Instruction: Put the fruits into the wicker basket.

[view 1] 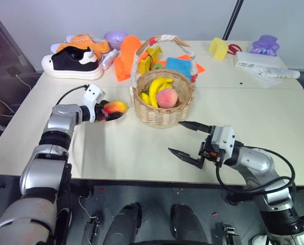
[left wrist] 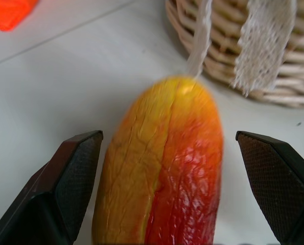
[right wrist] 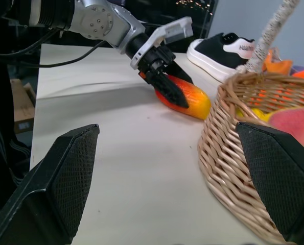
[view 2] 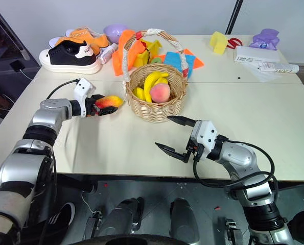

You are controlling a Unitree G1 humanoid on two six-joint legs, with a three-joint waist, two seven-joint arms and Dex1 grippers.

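The red-to-yellow mango (view 1: 116,107) lies on the white table just left of the wicker basket (view 1: 162,116). My left gripper (view 1: 106,113) is open with one finger on each side of the mango (left wrist: 162,168); a gap shows between each pad (left wrist: 72,178) and the fruit. In the basket, the pink peach (view 1: 166,98) rests beside yellow bananas (view 1: 157,86). My right gripper (view 1: 176,137) hangs open and empty in front of the basket, near the table's front edge. The right wrist view shows the left gripper (right wrist: 167,84) over the mango (right wrist: 192,102) next to the basket (right wrist: 233,153).
At the back left stand a black-and-white shoe (view 1: 72,62) and an orange shoe (view 1: 85,45). Behind the basket lie an orange cloth (view 1: 125,61) and a blue sponge (view 1: 178,66). A yellow block (view 1: 218,48), a white box (view 1: 258,60) and a purple item (view 1: 264,45) sit at the back right.
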